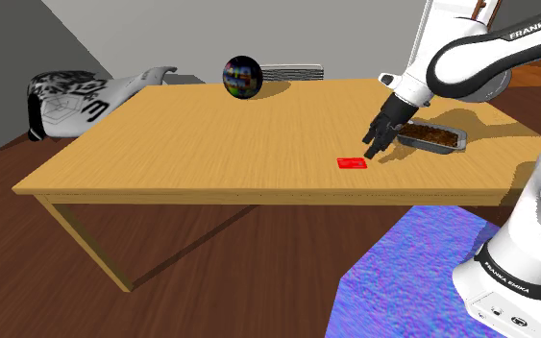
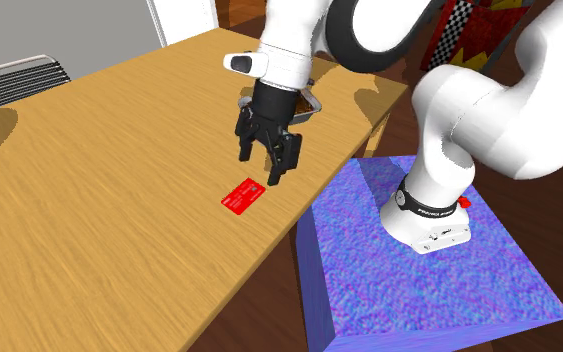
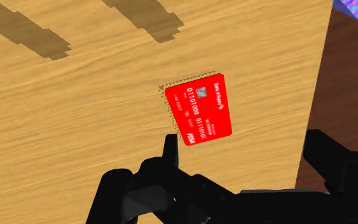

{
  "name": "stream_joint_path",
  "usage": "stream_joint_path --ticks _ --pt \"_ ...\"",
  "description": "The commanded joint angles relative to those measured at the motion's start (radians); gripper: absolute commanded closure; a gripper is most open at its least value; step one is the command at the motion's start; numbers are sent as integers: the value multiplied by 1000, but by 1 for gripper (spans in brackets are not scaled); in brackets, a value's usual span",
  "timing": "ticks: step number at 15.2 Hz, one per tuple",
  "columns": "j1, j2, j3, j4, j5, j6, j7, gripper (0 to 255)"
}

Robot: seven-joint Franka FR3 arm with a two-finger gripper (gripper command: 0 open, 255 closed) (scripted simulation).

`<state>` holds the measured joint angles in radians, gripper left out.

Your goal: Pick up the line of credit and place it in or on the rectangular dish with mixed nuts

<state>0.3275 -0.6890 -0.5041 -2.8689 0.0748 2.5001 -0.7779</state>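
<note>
Gripper (image 2: 260,168) spread, empty — hovering above red card (image 3: 198,109).
Card flat on table (image 1: 191,144) near its edge, just ahead of the fingers, off-centre toward one; long axis across the closing line — likely needs a sideways shift, then down. Dish (image 1: 431,137) close behind the hand.

A light wooden table (image 1: 210,144) carries a red card (image 1: 352,163) lying flat near one long edge. A shallow tray of nuts (image 1: 431,138) sits near the card, and a dark glossy ball (image 1: 242,77) rests by the opposite edge. What may be a black-and-white patterned bag (image 1: 71,99) stands beyond one end of the table.
</note>
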Motion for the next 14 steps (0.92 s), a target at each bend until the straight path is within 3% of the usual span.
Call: stream_joint_path --ticks 1,3,11,14 --pt "120 56 -119 -12 51 150 -175 0" --pt "297 104 -277 7 122 266 -354 0" --pt "536 205 -447 24 230 406 -432 0" --pt "536 205 -447 24 230 406 -432 0"
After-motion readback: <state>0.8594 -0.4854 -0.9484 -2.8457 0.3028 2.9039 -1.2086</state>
